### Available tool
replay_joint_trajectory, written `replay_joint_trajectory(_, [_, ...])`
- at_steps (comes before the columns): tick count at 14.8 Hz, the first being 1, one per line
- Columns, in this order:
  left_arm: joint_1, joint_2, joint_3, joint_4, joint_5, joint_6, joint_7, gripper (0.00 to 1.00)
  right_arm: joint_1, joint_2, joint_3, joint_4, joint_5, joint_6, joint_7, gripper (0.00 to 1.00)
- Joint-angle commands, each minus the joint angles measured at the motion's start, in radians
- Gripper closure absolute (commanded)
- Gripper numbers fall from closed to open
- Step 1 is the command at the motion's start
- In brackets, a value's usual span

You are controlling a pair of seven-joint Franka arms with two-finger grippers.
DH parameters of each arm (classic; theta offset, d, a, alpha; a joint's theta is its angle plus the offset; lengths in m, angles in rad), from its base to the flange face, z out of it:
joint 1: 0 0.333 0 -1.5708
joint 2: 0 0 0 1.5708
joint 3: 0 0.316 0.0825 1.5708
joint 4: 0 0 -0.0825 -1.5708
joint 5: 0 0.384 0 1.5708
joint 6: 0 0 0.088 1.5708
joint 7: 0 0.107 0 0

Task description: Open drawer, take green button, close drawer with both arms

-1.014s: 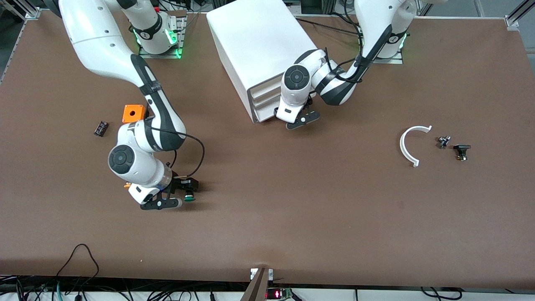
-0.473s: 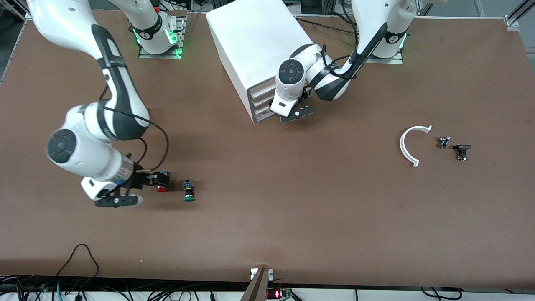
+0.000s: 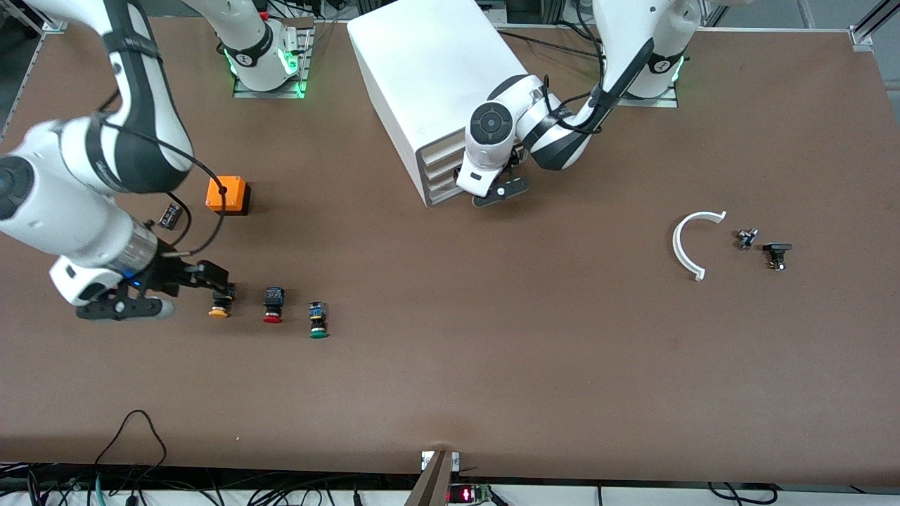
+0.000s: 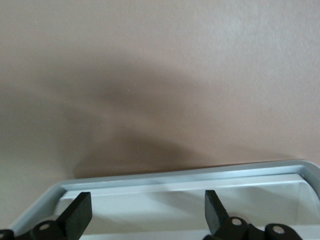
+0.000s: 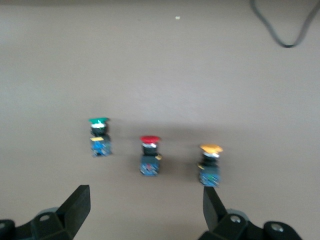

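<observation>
Drawer (image 3: 441, 184): appears shut | green button (image 3: 318, 321): on table beside red and yellow ones, taken out | left gripper (image 3: 500, 195): at drawer front, fingers apart, empty | right gripper (image 3: 151, 299): high above table, apart, empty | judged nearly complete.

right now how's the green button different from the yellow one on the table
The green button has a green cap; the yellow button has a yellow-orange one. The green one lies nearer the front camera and farther toward the left arm's end, with the red button between them. The open right gripper sits high above the table, apart from the green one. Both lie on their sides on the table, caps toward the front camera.
</observation>
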Motion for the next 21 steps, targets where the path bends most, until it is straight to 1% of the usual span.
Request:
replay_joint_trajectory(1, [0.077,-0.019,-0.017,0.076,-0.023,-0.124,0.116,0.01,0.0,-0.125,-0.01,-0.075,-0.036,-0.067,0.001,0.0])
replay_joint_trajectory(4, [0.166,-0.026,-0.017,0.162,-0.022,-0.25,0.251,0.01,0.0,-0.185,-0.022,-0.069,-0.043,-0.116,0.005,0.0])
replay_joint_trajectory(6, [0.215,-0.034,-0.017,0.233,-0.022,-0.351,0.347,0.01,0.0,-0.206,-0.031,-0.058,-0.04,-0.174,0.052,0.0])
replay_joint_trajectory(7, [0.252,-0.034,-0.017,0.267,-0.022,-0.397,0.41,0.01,0.0,-0.216,-0.031,-0.034,-0.041,-0.218,0.091,0.0])
replay_joint_trajectory(9, [0.307,-0.046,-0.017,0.328,-0.013,-0.478,0.524,0.01,0.0,-0.216,-0.03,0.049,-0.046,-0.336,0.107,0.0])
replay_joint_trajectory(10, [0.335,-0.054,-0.014,0.356,-0.005,-0.504,0.596,0.01,0.005,-0.216,-0.022,0.087,-0.065,-0.389,0.107,0.0])
replay_joint_trajectory(11, [0.364,-0.058,-0.014,0.382,0.006,-0.511,0.681,0.01,0.008,-0.217,-0.017,0.122,-0.081,-0.424,0.108,0.0])
replay_joint_trajectory(12, [0.393,-0.058,-0.013,0.415,0.019,-0.514,0.76,0.01,0.009,-0.217,-0.017,0.148,-0.078,-0.453,0.107,0.0])
replay_joint_trajectory(13, [0.419,-0.06,-0.011,0.438,0.03,-0.526,0.811,0.01,0.008,-0.222,-0.02,0.158,-0.081,-0.476,0.094,0.0])
replay_joint_trajectory(15, [0.467,-0.075,-0.011,0.472,0.038,-0.575,0.862,0.01,0.008,-0.246,-0.027,0.159,-0.07,-0.484,0.036,0.0])
replay_joint_trajectory(19, [0.509,-0.127,-0.008,0.517,0.046,-0.656,0.94,0.01,0.008,-0.283,-0.02,0.158,-0.072,-0.506,0.027,0.0])
replay_joint_trajectory(21, [0.518,-0.161,-0.011,0.525,0.113,-0.663,0.996,0.01,0.008,-0.306,-0.019,0.158,-0.073,-0.506,0.018,0.0])
